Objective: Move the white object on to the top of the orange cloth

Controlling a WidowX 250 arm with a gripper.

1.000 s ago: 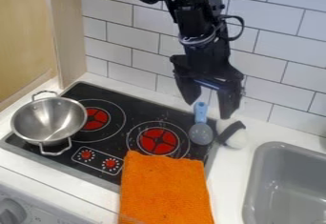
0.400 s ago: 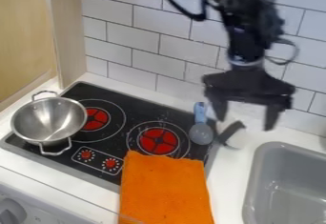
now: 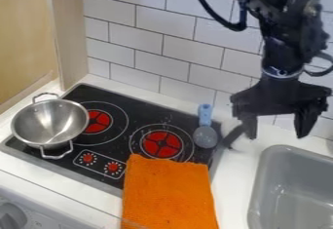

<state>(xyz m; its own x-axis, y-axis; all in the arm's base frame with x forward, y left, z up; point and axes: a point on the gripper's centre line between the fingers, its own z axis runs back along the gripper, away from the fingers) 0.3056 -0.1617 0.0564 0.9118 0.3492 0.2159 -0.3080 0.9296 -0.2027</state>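
Pot (image 3: 50, 122) and spoon (image 3: 205, 136) rest on stove (image 3: 144, 111) near sink (image 3: 259, 174)

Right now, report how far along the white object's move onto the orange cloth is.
Nothing looks done: the white object with a dark band rests beside the black stovetop, off the orange fabric cloth. The open black two-finger hand holds nothing. Left: grasp, carry, set it on the cloth.
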